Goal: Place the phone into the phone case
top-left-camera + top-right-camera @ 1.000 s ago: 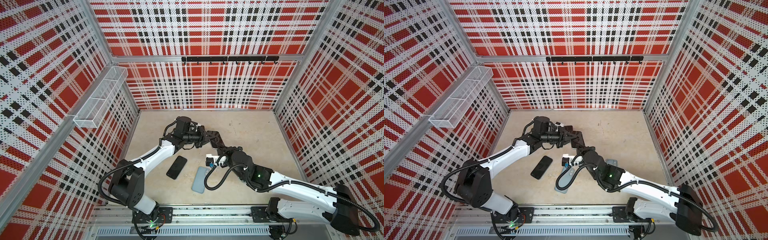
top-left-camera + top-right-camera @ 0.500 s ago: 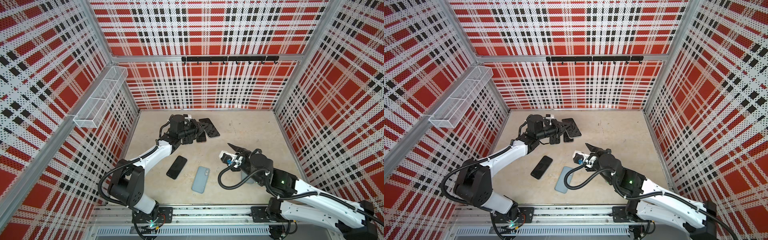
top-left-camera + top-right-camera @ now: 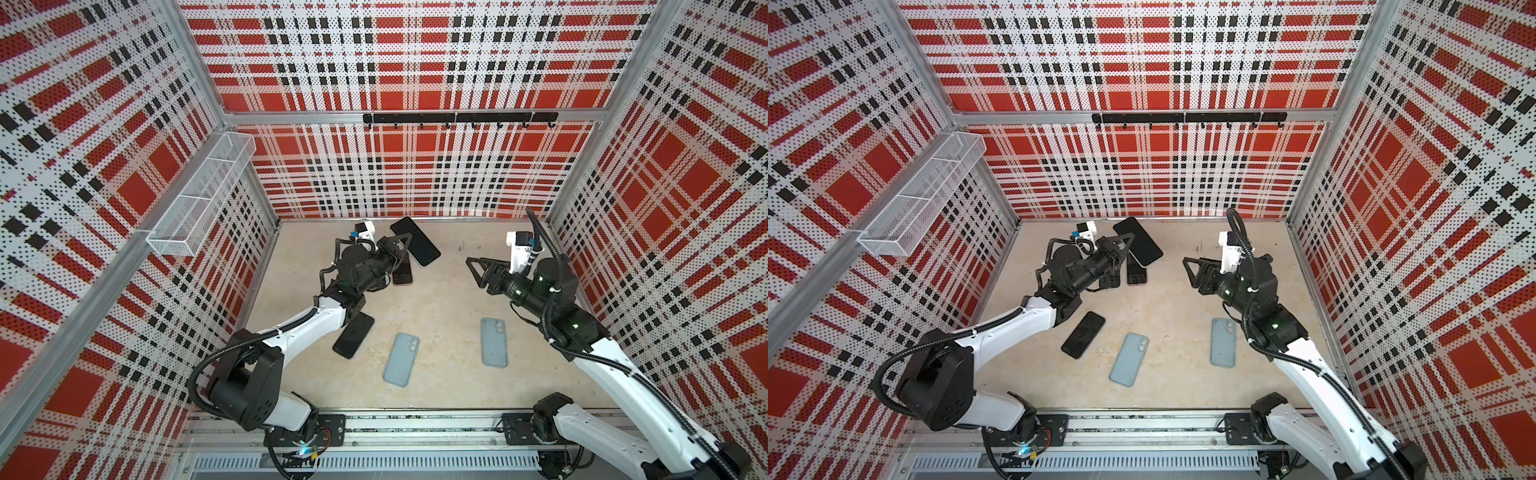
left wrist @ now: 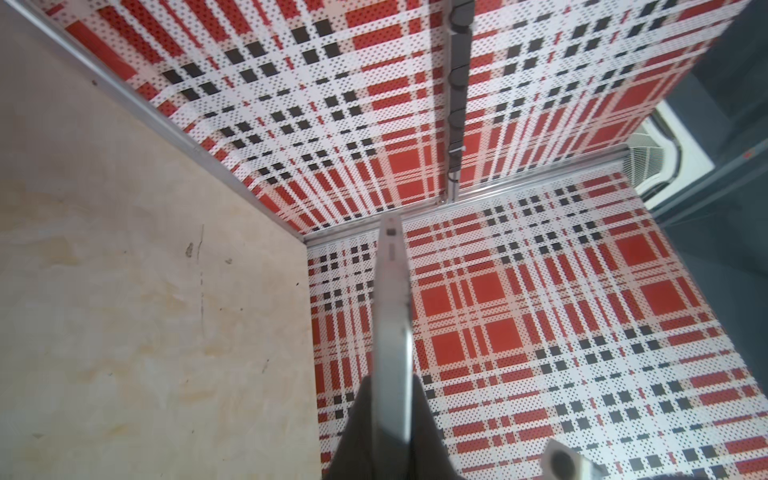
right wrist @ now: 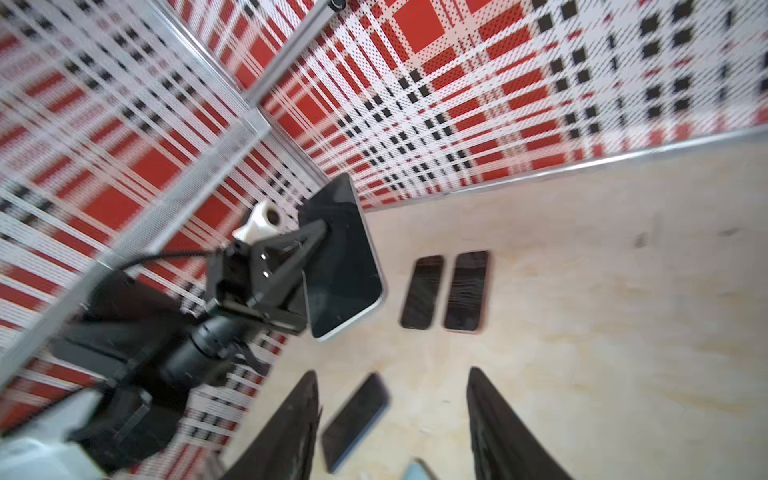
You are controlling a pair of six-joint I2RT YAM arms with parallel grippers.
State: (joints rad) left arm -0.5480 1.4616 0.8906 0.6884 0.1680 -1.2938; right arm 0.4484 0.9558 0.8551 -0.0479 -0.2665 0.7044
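My left gripper (image 3: 405, 243) (image 3: 1127, 241) is shut on a black-screened phone (image 3: 419, 245) (image 3: 1142, 245) with a silver rim, held up above the floor near the back wall. In the left wrist view the phone (image 4: 390, 311) shows edge-on between the fingers (image 4: 426, 419). Two light blue phone cases (image 3: 401, 359) (image 3: 493, 342) lie flat near the front, seen in both top views. My right gripper (image 3: 473, 268) (image 5: 391, 372) hangs open and empty on the right, pointing toward the held phone (image 5: 340, 266).
A black phone (image 3: 353, 334) lies beside the left arm. Two more dark phones (image 5: 422, 291) (image 5: 465, 291) lie on the floor under the left gripper. A wire basket (image 3: 199, 199) hangs on the left wall and a hook rail (image 3: 457, 118) on the back wall.
My right gripper has opened and pulled away to the right from the left gripper. The left gripper has carried the phone toward the back wall. The second blue case is now uncovered.
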